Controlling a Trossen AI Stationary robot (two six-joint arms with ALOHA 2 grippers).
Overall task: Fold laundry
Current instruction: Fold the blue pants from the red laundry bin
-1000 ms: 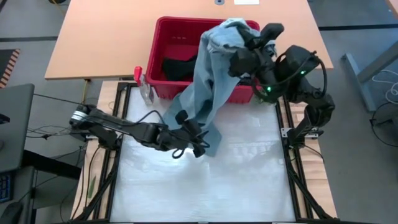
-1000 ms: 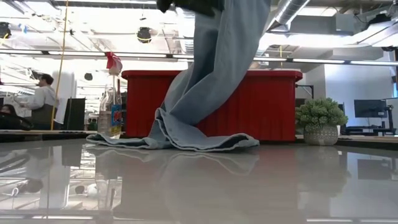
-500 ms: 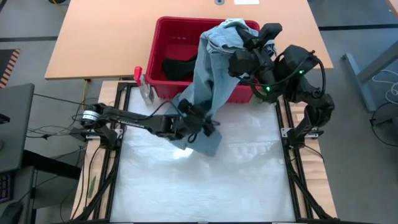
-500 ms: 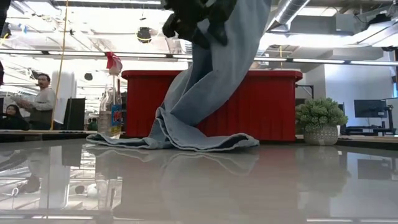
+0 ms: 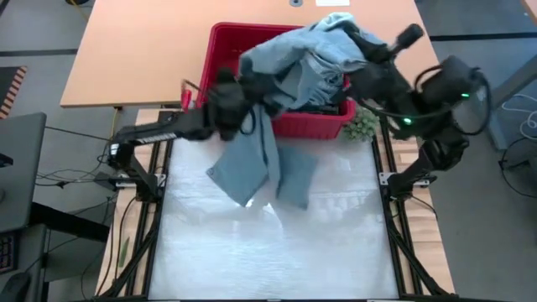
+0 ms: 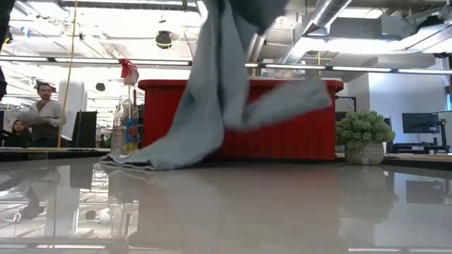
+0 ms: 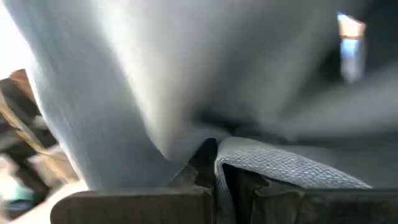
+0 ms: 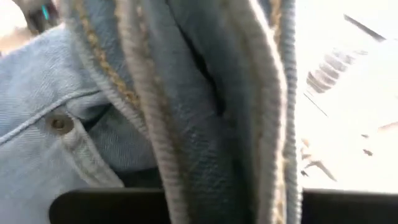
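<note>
both arms have the light blue jeans [image 5: 277, 101] lifted out of the red basket [image 5: 225, 52], legs trailing onto the bench [image 5: 336, 243], left fingers [image 5: 225, 94] and right fingers [image 5: 357, 52] each clamped on denim; next, probably spread them flat for folding.

Jeans [image 5: 277, 92] hide red basket's [image 5: 220, 42] contents (mostly).

This is an open-plan lab or office workspace. Exposed ducts [image 6: 332, 14] and strip lights [image 6: 367, 68] run overhead; a person [image 6: 44, 113] sits far left, monitors [image 6: 418, 125] stand far right, and a wooden desk [image 5: 151, 50] adjoins the robot's framed table [image 5: 336, 243].
</note>
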